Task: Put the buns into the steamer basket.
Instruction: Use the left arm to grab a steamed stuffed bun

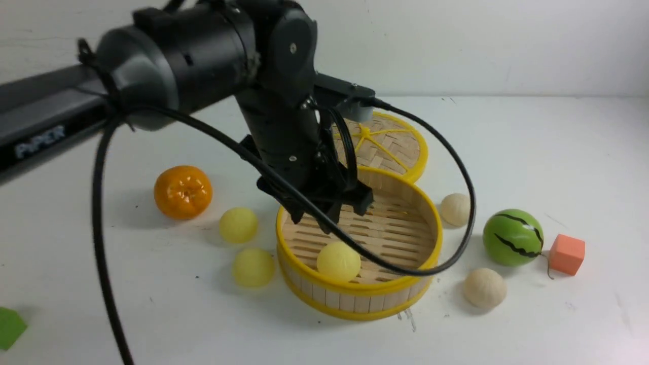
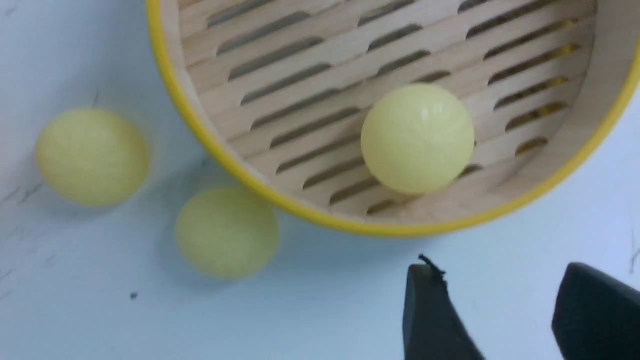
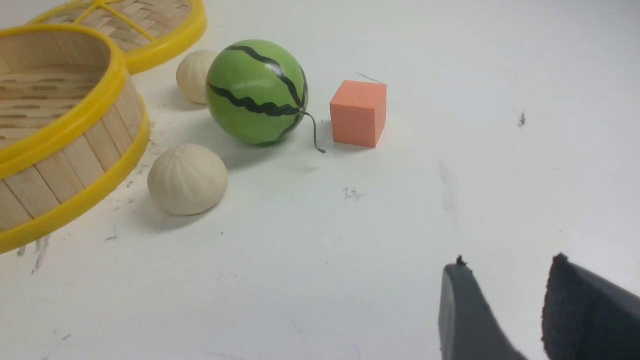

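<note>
The steamer basket (image 1: 432,213) stands mid-table and holds one smooth pale yellow bun (image 1: 338,261) near its front wall. My left gripper (image 1: 332,213) hangs well above the basket rim, open and empty. In the left wrist view it (image 2: 500,280) is open over bare table beside the basket rim (image 2: 220,150), with the bun inside (image 2: 417,138). Two yellow buns (image 1: 238,224) (image 1: 253,267) lie on the table left of the basket. Two ridged cream buns (image 1: 455,209) (image 1: 484,288) lie to its right. My right gripper (image 3: 505,267) is open and empty over bare table, well clear of the nearer cream bun (image 3: 187,180).
The woven lid (image 1: 400,147) lies flat behind the basket. An orange mandarin (image 1: 183,192) sits at the left. A green striped watermelon ball (image 1: 512,236) and an orange cube (image 1: 567,254) sit at the right. A green piece (image 1: 9,327) lies at the front left edge.
</note>
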Motion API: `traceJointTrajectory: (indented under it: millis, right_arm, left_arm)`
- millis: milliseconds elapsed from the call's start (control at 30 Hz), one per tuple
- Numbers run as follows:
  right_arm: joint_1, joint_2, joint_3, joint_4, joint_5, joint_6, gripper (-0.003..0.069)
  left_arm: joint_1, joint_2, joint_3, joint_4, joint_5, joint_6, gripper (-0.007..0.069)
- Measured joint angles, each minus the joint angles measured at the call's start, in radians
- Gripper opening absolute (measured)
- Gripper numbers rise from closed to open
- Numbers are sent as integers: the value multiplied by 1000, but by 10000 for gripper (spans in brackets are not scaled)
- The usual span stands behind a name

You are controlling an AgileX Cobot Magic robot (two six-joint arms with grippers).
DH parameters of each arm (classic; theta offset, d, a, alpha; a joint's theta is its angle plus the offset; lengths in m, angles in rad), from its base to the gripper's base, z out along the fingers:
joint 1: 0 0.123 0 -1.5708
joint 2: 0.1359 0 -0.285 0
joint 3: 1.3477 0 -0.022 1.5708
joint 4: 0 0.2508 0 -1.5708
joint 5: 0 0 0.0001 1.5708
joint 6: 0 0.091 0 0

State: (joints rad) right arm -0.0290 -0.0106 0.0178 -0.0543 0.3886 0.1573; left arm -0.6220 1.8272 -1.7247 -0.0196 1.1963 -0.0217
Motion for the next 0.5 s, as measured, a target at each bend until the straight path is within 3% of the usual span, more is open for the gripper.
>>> traceJointTrajectory:
  millis: [133,167,267,400,500]
  right_arm:
    - [0,0,0,0,0,0,239]
    - [0,0,0,0,0,0,239]
    - [0,0,0,0,0,0,239]
    - [0,0,0,0,0,0,239]
    - [0,0,0,0,0,0,239]
  left_arm:
    - [49,-41,98,2,26,-2,192]
    - [52,-41,98,2,26,-2,192]
    - [106,-39,230,6,-63,-2,114]
    - [145,-34,325,8,-214,-2,100]
    - [154,-19,341,5,-285,-2,130]
